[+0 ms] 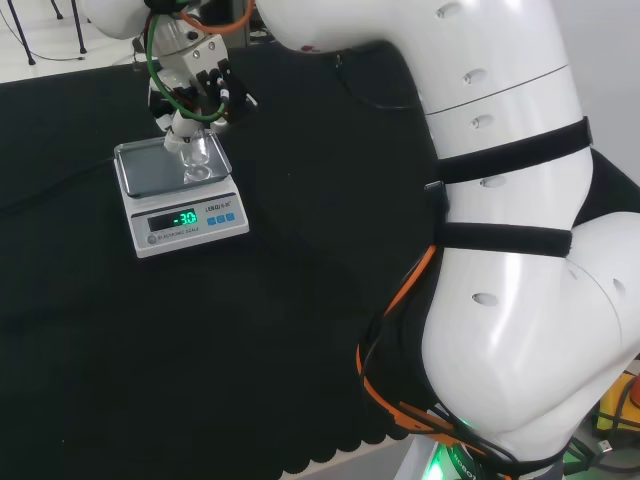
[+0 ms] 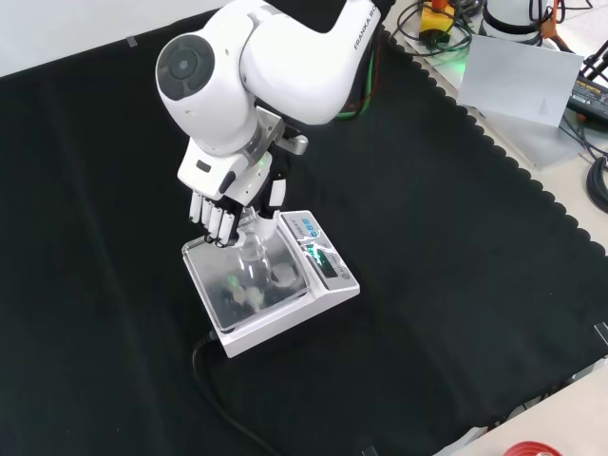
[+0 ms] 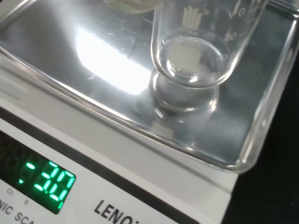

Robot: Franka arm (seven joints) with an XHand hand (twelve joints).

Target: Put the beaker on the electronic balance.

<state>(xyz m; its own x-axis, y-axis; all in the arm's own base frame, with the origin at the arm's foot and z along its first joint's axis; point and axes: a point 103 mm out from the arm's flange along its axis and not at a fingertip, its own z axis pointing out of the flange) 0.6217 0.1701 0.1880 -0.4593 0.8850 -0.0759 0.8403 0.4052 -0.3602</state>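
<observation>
A small clear glass beaker [image 1: 197,160] [image 2: 252,249] stands upright over the steel pan [image 1: 145,170] of the electronic balance [image 1: 186,221] [image 2: 324,263], whose display is lit green. The hand [image 1: 195,95] [image 2: 223,204] reaches down from above, its fingers curled round the beaker's upper part. In the wrist view the beaker [image 3: 196,42] has its base right at the pan [image 3: 70,42], close above its own reflection; I cannot tell whether it rests there or hangs just above. The beaker looks empty.
A black cable [image 2: 214,380] runs from the balance toward the near edge in the front view. A grey sheet [image 2: 522,81] and wiring lie past the cloth's scalloped edge at the top right. The arm's white links [image 1: 500,150] take up the head view's right.
</observation>
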